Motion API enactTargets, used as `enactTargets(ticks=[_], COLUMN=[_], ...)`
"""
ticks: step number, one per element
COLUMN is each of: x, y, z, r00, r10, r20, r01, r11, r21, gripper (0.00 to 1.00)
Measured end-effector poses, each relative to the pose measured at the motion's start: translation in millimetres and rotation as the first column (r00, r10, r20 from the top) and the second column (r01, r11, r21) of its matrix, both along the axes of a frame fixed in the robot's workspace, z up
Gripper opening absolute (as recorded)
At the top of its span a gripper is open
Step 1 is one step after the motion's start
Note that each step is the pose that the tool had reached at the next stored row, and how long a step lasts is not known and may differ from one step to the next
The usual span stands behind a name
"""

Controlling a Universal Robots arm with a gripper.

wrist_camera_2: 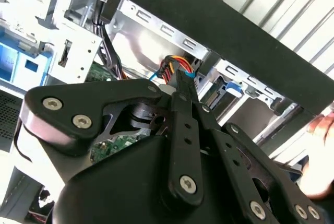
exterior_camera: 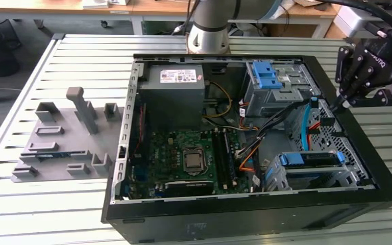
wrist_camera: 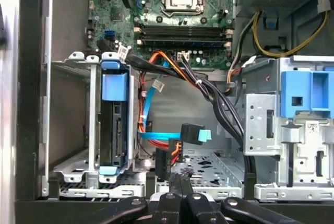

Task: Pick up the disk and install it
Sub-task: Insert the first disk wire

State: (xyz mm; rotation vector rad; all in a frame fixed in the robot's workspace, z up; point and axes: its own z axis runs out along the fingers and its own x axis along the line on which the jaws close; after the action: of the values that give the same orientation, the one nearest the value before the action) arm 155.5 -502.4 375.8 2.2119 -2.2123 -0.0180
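The only print that can be read is part of the maker's name on the gripper, "OTIQ"; the power supply's (exterior_camera: 175,92) white sticker (exterior_camera: 178,75) carries only illegible lines.

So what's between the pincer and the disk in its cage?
In the first wrist view, loose cables: a blue ribbon cable with black plugs lies between the pincer and the disk.

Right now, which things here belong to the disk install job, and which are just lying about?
Job: disk, sitting in a drive cage; end effector, shut, at the computer case edge.
Lying about: power supply; motherboard; grey fixture plate beside the case.
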Motion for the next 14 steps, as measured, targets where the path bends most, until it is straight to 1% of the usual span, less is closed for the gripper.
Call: enactTargets(ticks=[3,4,7,8,9,10,11,12,14], x=[-5.1,-7.4,-8.7,-8.7,-9.0,-9.6,-11.0,-12.4,-13.6], y=[0.0,0.0,0.3,0.3,0.3,0.3,0.4,0.4,0.3], z=[0.0,0.0,-0.1,-0.1,-0.1,-0.2,-0.3,-0.5,-1.9], r00=[1.0,1.0,1.0,1.0,1.0,1.0,1.0,1.0,1.0], r10=[0.0,0.0,0.0,0.0,0.0,0.0,0.0,0.0,0.0], r20=[0.0022,0.0033,0.0035,0.0035,0.0035,0.0035,0.0035,0.0035,0.0035], r01=[0.0,0.0,0.0,0.0,0.001,0.001,0.001,0.001,0.001], r11=[0.9986,0.9982,0.9982,0.9982,0.9982,0.9982,0.9982,0.9981,0.9979], r21=[-0.0533,-0.0598,-0.0601,-0.0601,-0.0603,-0.0603,-0.0606,-0.0611,-0.0655], gripper=[0.11,0.11,0.11,0.17,0.17,0.23,0.23,0.3,0.3])
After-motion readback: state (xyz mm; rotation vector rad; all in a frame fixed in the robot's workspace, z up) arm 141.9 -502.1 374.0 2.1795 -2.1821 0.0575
